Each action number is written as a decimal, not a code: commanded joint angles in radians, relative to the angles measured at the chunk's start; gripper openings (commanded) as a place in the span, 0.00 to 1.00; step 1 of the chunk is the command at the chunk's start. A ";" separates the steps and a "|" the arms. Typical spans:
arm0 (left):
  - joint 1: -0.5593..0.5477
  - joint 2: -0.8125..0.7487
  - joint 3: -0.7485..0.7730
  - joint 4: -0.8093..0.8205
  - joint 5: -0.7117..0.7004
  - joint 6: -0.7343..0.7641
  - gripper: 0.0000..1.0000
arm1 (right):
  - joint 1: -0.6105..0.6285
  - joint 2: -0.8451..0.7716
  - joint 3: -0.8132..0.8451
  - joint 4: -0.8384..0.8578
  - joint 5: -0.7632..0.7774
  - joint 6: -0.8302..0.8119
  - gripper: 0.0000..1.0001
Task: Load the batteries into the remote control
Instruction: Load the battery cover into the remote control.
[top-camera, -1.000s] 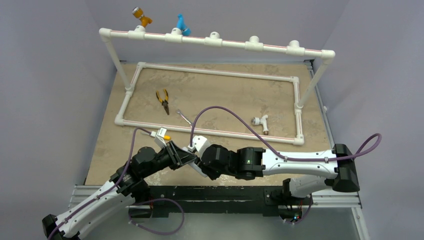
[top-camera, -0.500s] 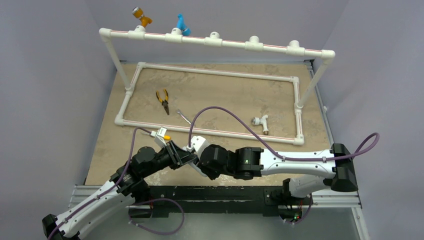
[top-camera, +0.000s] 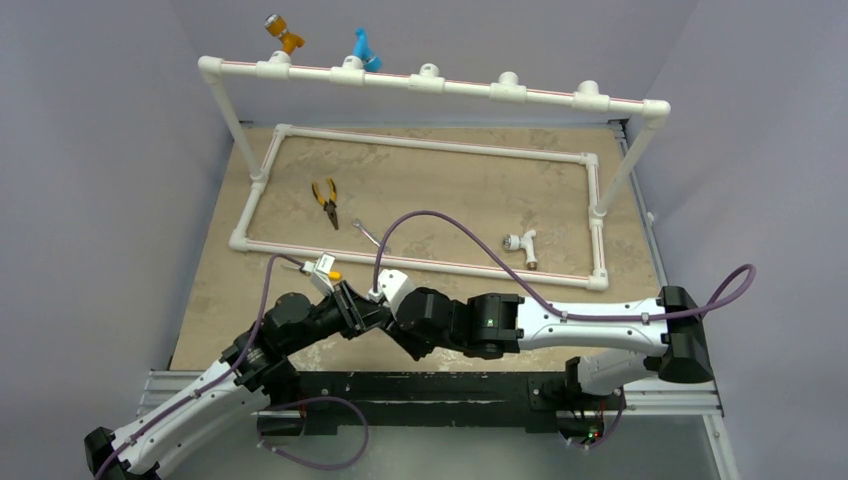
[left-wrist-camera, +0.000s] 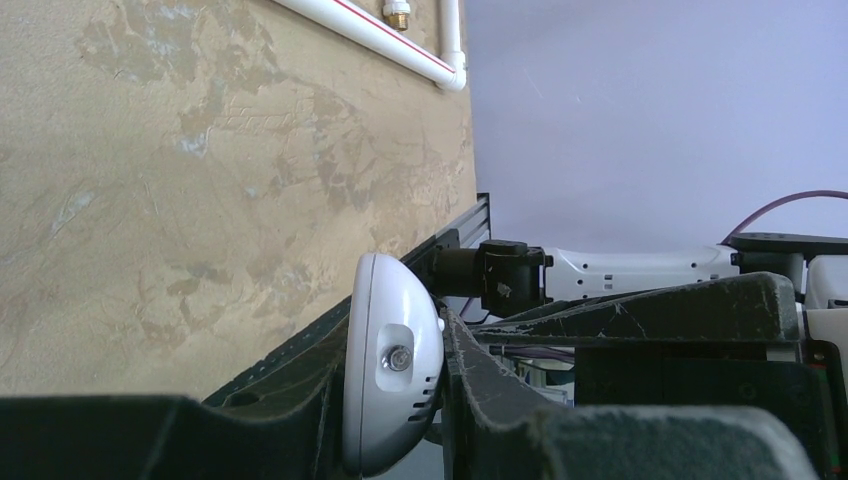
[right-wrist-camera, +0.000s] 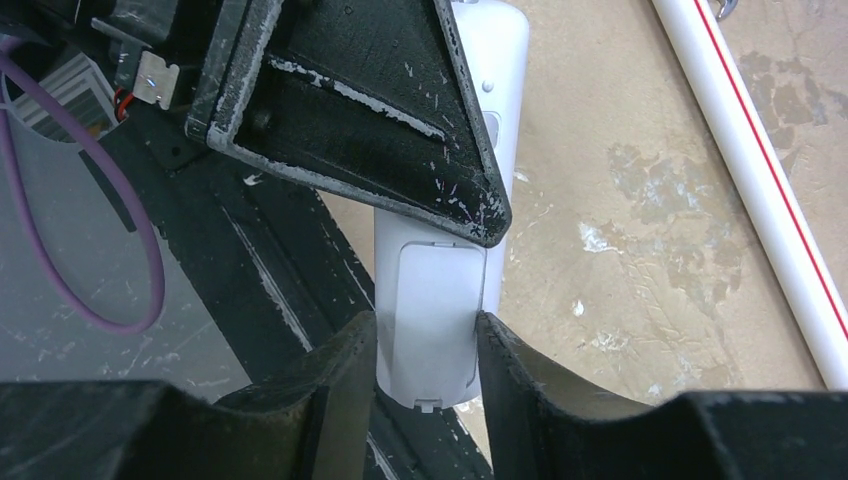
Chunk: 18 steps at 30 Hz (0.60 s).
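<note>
Sand-coloured mottled surface (top-camera: 450, 190) sits between pale lilac walls (top-camera: 100, 150). A white pipe frame (top-camera: 420, 142) lies on it, with a raised pipe rail (top-camera: 460, 88) at the far side. Yellow-handled pliers (top-camera: 325, 200) and a white pipe fitting (top-camera: 522, 243) lie inside the frame. Near the front edge, the left pincer (top-camera: 362, 312) pinches the remote control (right-wrist-camera: 435, 290) above the surface. The right pincer (right-wrist-camera: 425, 335) opens from both long edges of its lower end. Since a second ago the right arm has shifted slightly leftward, and its cable loop with it.
</note>
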 joint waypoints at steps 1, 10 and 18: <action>0.001 -0.011 0.009 0.101 0.017 -0.024 0.00 | 0.006 -0.003 0.040 0.025 0.016 -0.011 0.42; 0.001 -0.013 -0.001 0.111 0.018 -0.025 0.00 | 0.006 -0.100 0.040 0.088 0.036 -0.004 0.51; 0.000 -0.019 -0.021 0.146 0.024 -0.034 0.00 | 0.006 -0.345 -0.216 0.318 0.228 0.212 0.62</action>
